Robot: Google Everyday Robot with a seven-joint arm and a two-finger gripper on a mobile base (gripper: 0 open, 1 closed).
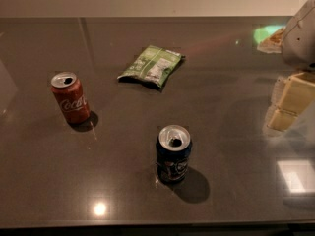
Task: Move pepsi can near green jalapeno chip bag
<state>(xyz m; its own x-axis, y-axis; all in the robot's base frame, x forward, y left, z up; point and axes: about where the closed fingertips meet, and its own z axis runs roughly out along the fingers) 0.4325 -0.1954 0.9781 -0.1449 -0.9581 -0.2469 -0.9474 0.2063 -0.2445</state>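
The pepsi can (173, 154), dark blue with an opened silver top, stands upright on the dark table near the front centre. The green jalapeno chip bag (152, 65) lies flat farther back, a little left of the can and well apart from it. My gripper (289, 103), with pale yellow pads, hangs at the right edge of the view under the grey arm (301, 33). It is far to the right of the can and holds nothing that I can see.
A red Coca-Cola can (70, 98) stands upright at the left. The glossy dark table (231, 132) reflects ceiling lights near the front and right. The table's far edge meets a pale wall.
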